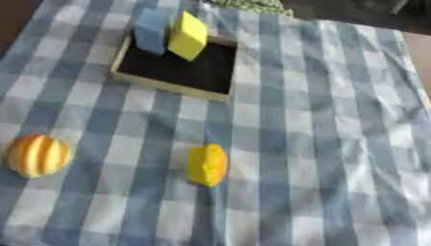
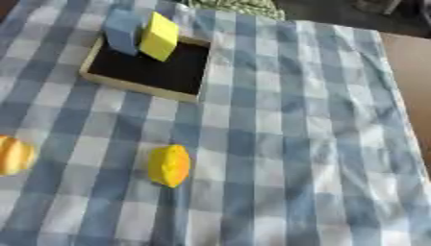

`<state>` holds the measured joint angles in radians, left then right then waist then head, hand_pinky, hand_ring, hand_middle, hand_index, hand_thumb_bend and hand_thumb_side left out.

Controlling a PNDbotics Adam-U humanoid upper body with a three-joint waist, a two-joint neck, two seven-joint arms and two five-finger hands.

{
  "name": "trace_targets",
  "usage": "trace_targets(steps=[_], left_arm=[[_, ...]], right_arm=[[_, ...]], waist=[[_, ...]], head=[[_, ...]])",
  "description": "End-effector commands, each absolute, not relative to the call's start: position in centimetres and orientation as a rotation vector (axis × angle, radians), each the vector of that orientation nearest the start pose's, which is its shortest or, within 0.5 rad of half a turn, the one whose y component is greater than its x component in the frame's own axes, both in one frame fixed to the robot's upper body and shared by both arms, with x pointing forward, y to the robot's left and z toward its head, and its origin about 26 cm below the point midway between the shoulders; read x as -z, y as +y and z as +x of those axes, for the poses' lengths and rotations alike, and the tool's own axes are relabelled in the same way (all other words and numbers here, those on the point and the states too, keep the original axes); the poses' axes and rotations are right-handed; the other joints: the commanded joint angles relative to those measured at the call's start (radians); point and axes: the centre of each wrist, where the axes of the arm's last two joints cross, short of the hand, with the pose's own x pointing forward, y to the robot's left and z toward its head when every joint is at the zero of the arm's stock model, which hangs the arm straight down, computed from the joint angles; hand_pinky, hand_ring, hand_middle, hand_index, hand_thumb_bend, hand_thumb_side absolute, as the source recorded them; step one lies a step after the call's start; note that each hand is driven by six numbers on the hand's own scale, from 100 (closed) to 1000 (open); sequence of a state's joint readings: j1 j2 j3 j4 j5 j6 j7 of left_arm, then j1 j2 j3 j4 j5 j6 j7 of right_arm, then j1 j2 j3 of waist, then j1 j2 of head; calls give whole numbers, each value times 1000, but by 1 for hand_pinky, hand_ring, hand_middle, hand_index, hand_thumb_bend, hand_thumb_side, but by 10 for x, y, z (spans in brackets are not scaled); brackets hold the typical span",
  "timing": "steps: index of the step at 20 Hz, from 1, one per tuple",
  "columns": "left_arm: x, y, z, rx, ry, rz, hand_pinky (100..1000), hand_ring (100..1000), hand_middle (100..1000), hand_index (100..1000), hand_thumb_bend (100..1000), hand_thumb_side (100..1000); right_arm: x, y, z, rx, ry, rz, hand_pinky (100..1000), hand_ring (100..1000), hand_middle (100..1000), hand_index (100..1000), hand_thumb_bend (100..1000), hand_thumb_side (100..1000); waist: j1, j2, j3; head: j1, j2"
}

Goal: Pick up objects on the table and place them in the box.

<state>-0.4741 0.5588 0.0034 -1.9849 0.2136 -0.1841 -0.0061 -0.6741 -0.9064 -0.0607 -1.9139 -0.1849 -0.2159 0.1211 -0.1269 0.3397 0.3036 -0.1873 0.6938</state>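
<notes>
Neither hand shows in either view, so whether the fingers are apart or together cannot be told.

The box (image 1: 172,81), a shallow wooden tray with a dark floor, sits on the checked cloth (image 1: 336,144). Two blocks already stand in the box at its far edge: a blue block (image 1: 151,31) and, just beside it on the right, a yellow block (image 1: 188,36) that is tilted onto an edge. Two things are left on the cloth, both on the near side of the box and well apart from it: a yellow object almost straight below the box's near-right corner, and an orange ribbed bread roll (image 1: 37,154) off to the near left of the box.

The risks lie mostly in the shapes. Both things are rounded, so a hand closing off-centre would likely squeeze one sideways and send it rolling away from the box. The cloth is wrinkled and could drag under a fingertip, shifting the yellow object, the bread roll or even the box. The box walls are low, so the yellow object or bread roll released from height could bounce or roll out. A drop near the far edge could also knock over the tilted yellow block. The near half of the box looks the safer target.
</notes>
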Motion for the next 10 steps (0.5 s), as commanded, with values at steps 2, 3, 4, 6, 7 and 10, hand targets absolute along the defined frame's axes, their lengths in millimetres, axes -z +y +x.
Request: trace_targets(steps=[2, 3, 4, 6, 7, 10], left_arm=[[-287, 285, 302, 604, -2622, 135, 959, 745, 668, 865, 100, 575], [-290, 286, 302, 614, -2630, 155, 957, 745, 669, 865, 100, 576], [-292, 286, 301, 623, -2636, 173, 953, 746, 669, 866, 100, 578], [-300, 290, 300, 677, -2641, 242, 945, 746, 670, 866, 100, 528], [-305, 292, 299, 729, -2630, 293, 941, 747, 671, 865, 100, 487], [-316, 299, 294, 914, -2558, 474, 928, 750, 675, 862, 100, 300]], right_arm=[[-378, -329, 293, 1115, 3214, 640, 943, 914, 586, 776, 100, 378], [-375, -331, 291, 1095, 3221, 650, 943, 914, 585, 775, 100, 379], [-373, -332, 288, 1082, 3224, 659, 942, 913, 582, 772, 100, 376], [-368, -335, 284, 1071, 3230, 685, 941, 913, 579, 766, 100, 372], [-366, -337, 282, 1071, 3231, 701, 941, 913, 579, 763, 100, 366], [-360, -342, 278, 1055, 3237, 755, 939, 908, 573, 758, 100, 361]], waist=[[34, -15, -9], [37, -15, -11], [39, -16, -12], [43, -19, -17], [44, -20, -20], [51, -23, -27]], head=[[20, -6], [22, -6], [23, -5], [24, -2], [24, 0], [28, 5]])
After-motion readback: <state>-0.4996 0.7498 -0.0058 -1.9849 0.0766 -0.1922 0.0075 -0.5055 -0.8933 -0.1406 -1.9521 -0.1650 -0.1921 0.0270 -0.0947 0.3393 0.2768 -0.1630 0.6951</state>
